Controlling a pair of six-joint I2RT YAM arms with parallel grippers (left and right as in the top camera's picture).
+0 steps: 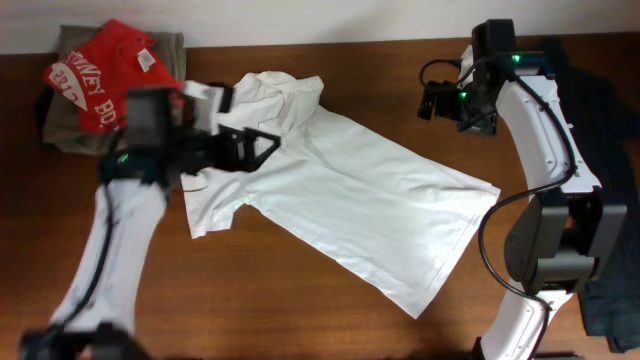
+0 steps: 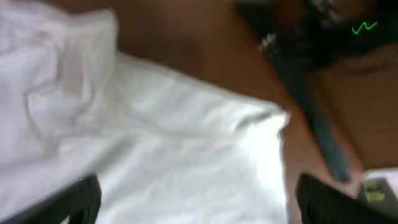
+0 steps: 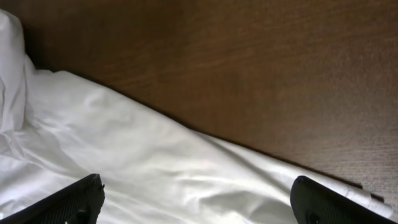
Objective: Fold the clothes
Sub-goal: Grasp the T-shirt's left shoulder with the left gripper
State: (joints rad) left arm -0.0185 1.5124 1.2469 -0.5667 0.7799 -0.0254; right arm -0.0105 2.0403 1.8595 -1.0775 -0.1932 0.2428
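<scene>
White T-shirt (image 1: 350, 200) under left hand (image 1: 262, 148); right hand (image 1: 432, 100) near its edge; both hands apart.

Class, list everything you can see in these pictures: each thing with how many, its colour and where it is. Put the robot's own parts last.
white T-shirt: one, white, partly spread, bunched up at its far left end, and slanted across the middle of the table
red garment: one, red with white lettering, far left corner, lying on the olive garment
olive garment: one, olive-brown, far left corner, under the red one
dark garment: one, dark, along the right edge behind the right arm
table: one, brown wood
left arm: one, white
right arm: one, white
left tool: one, black, open, over the shirt's collar end
right tool: one, black, open, near the shirt's far edge
</scene>
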